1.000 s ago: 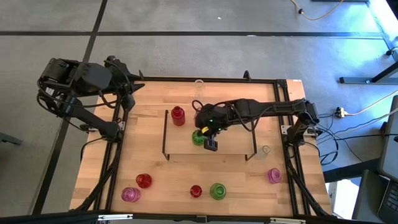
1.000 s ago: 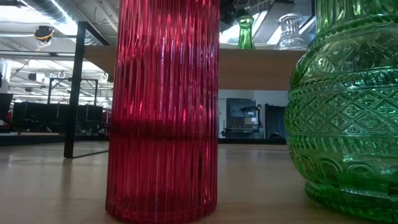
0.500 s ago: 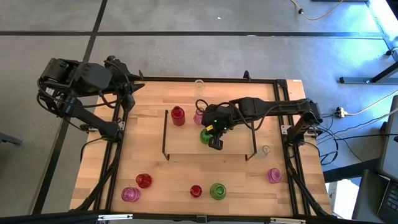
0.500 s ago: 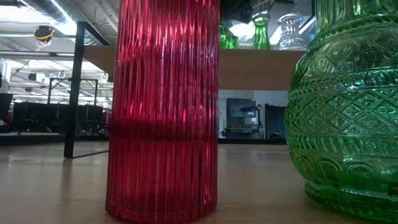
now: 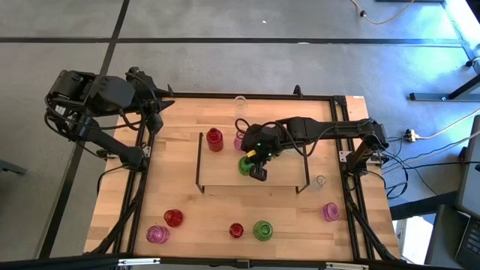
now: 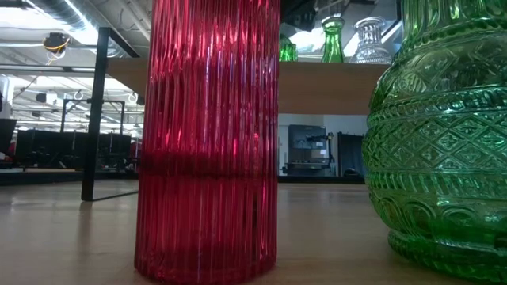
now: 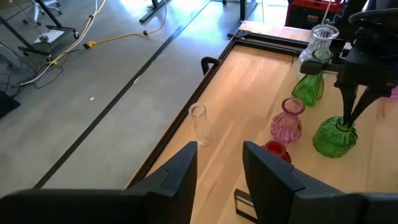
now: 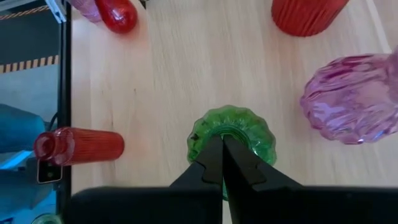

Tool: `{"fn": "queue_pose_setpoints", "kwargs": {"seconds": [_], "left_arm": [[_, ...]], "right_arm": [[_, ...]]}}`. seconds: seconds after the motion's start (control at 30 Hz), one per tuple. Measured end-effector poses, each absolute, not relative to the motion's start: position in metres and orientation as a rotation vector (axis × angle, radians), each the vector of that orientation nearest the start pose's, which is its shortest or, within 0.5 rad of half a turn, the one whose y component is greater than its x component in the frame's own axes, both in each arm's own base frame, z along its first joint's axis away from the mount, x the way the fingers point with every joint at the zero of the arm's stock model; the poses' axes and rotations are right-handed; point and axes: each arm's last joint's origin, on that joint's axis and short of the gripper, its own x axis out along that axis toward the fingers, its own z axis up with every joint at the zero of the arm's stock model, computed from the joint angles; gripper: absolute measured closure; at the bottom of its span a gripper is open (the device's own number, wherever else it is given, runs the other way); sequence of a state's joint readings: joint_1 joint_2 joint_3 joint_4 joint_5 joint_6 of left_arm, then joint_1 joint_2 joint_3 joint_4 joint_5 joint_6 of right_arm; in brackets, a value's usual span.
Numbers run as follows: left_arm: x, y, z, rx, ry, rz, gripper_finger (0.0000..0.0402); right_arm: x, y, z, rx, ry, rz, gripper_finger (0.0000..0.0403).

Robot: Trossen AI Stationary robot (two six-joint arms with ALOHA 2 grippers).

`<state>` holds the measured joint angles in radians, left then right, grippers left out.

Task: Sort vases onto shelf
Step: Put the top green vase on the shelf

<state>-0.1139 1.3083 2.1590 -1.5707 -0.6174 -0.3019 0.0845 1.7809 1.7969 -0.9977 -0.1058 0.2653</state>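
Note:
The shelf (image 5: 289,180) stands mid-table. On it are a red vase (image 5: 214,139), a pink vase (image 5: 240,141) and a round green vase (image 8: 231,132). My right gripper (image 8: 219,143) is shut, its tips at the green vase's mouth. The left wrist view also shows a green bottle vase (image 7: 308,87) and a clear vase (image 7: 323,40) on the shelf. My left gripper (image 7: 219,163) waits open and raised at the table's far left with nothing between its fingers. My right gripper has its shut fingertips (image 7: 348,115) in the round green vase's mouth (image 8: 239,127), at the rim. The fingers slant down from above, from the table's right. The vase stands upright on the shelf's top.
Loose vases stand along the table's near side: red (image 5: 173,217), pink (image 5: 157,234), small red (image 5: 236,230), green (image 5: 262,229) and pink (image 5: 331,211). A clear one (image 5: 320,181) is right of the shelf. A thin glass (image 5: 240,101) stands at the far edge.
The round green vase has slid a short way along the shelf toward the table's right, staying upright, with my right gripper's shut tips at its mouth. The gripper has shifted slightly the same way. My left arm has kept still.

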Motion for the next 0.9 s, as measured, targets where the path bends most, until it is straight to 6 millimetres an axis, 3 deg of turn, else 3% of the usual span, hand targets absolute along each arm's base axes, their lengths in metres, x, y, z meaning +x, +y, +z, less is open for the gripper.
{"fn": "queue_pose_setpoints", "kwargs": {"seconds": [0.53,0.9], "left_arm": [[0.138,0.001,0.522,-0.021,0.599,0.575,0.0280],[0.139,0.001,0.523,-0.001,0.589,0.575,0.0280]], "right_arm": [[0.354,0.049,0.351,0.294,1.066,-0.017,0.0403],[0.358,0.049,0.356,0.310,1.000,-0.021,0.0403]]}}
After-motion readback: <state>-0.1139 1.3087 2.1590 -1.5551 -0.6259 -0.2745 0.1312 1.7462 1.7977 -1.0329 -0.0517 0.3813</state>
